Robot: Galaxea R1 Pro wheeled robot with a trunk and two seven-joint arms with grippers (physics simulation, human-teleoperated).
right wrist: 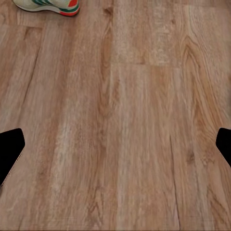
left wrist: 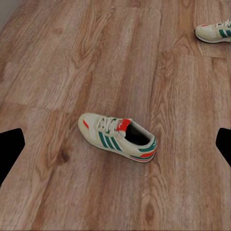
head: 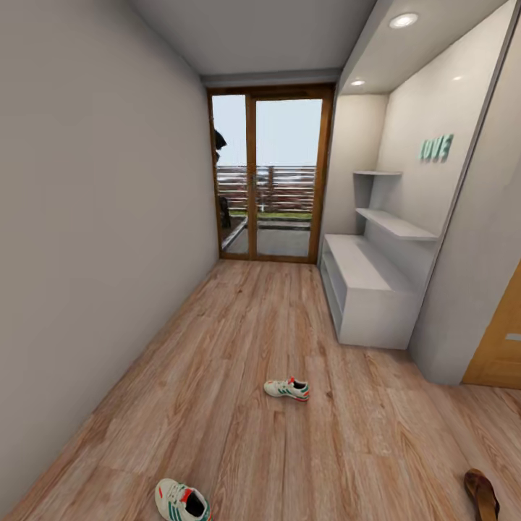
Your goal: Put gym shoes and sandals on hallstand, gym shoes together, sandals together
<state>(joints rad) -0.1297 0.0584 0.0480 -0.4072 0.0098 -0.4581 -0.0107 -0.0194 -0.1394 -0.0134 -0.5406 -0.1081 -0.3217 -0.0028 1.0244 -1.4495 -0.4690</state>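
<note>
Two cream-white gym shoes lie apart on the wood-plank corridor floor [head: 239, 340]. One gym shoe [head: 287, 389] is mid-corridor, the other gym shoe [head: 181, 501] lies close at the lower left. A brown sandal [head: 481, 492] is partly in view at the lower right; the second sandal is out of view. The pale-grey hallstand [head: 369, 278] stands against the right wall. My left gripper [left wrist: 118, 147] hangs open above the near gym shoe [left wrist: 118, 137], with the far one [left wrist: 215, 32] beyond. Over bare floor, my right gripper [right wrist: 116, 149] is open, a gym shoe [right wrist: 48, 5] at the frame edge.
A plain grey wall [head: 87, 239] runs along the left. A wood-framed glass door [head: 271, 181] closes the corridor's far end. A wooden door [head: 503, 340] sits at the right, just past the hallstand's alcove. Staggered wall shelves [head: 394, 221] hang above the bench top.
</note>
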